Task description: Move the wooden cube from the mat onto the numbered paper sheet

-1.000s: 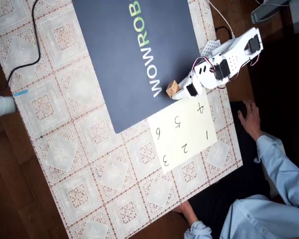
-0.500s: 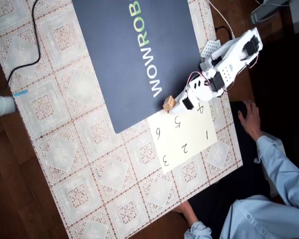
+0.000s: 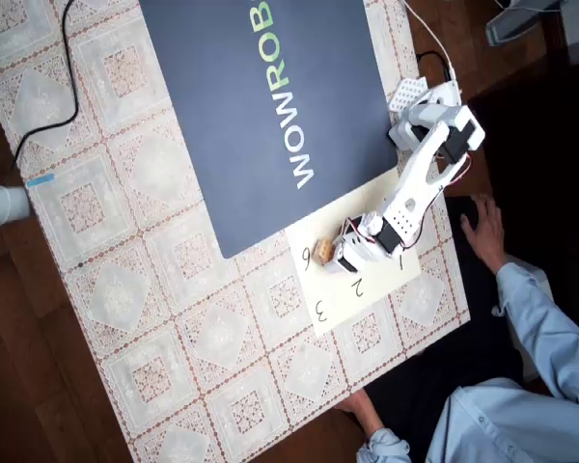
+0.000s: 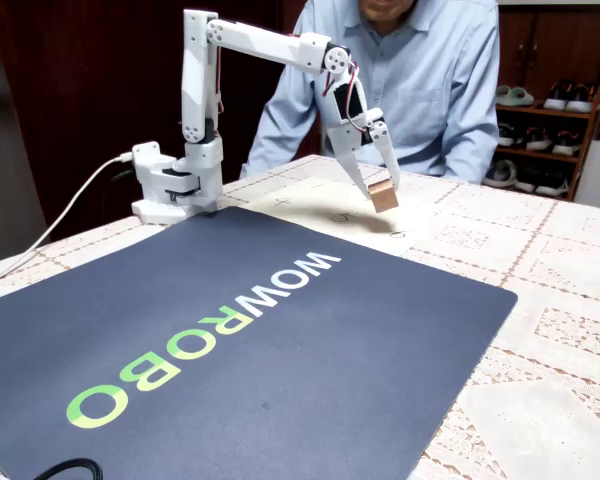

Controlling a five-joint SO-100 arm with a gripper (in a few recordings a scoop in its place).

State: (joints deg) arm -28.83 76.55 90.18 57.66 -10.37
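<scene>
Swung off the mat [image 3: 261,106], the hand [image 3: 330,255] grips the cube [image 3: 322,253] above the sheet [image 3: 386,275] at lower centre-right overhead, digit 6 just left of it.

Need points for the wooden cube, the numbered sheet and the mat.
wooden cube [image 4: 383,196], fixed view, its front face.
numbered paper sheet [image 3: 367,307], overhead view, bare paper near its lower edge.
mat [image 3: 232,106], overhead view, plain navy area left of the lettering.
</scene>
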